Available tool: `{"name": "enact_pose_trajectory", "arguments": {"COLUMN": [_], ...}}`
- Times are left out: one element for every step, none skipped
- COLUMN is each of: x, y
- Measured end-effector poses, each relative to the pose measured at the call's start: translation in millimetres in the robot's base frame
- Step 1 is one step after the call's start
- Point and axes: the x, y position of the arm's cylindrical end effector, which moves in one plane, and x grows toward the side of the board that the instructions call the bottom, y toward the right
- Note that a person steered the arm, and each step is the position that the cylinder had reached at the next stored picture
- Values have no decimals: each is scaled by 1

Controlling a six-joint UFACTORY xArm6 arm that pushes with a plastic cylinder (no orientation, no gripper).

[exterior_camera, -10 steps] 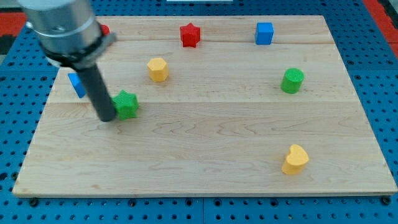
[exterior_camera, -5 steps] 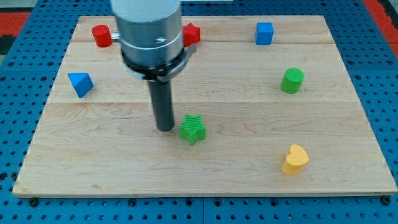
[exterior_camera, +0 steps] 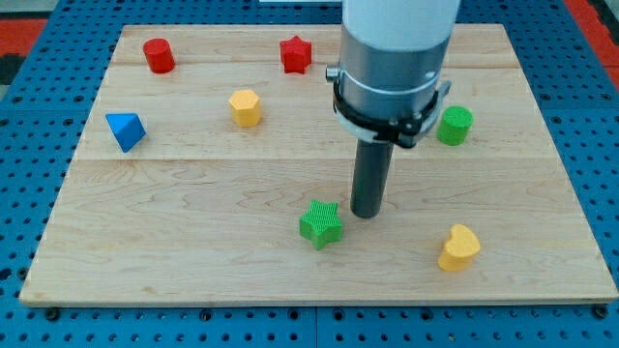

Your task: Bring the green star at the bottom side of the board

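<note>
green star point(exterior_camera: 320, 223) flat, no long axis | my tip point(exterior_camera: 365, 214) just upper-right | tool: none seen

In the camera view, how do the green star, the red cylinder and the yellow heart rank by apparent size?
1. Green star and yellow heart: look alike, both nearer the view's bottom, so I do not rank them.
2. Red cylinder: smallest, though its place near the view's top may shrink it.

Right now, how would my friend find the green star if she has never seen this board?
Start at the wooden board and look near the middle of its bottom edge. The green star sits there, just left of and below my tip. It is the only green block with points; the other green block is a round cylinder far up on the right.
</note>
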Motion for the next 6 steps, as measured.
{"name": "enact_pose_trajectory", "arguments": {"x": [28,19,-24,-13,29,-32], "y": [-56,-91,-79,-117,-125,-103]}}
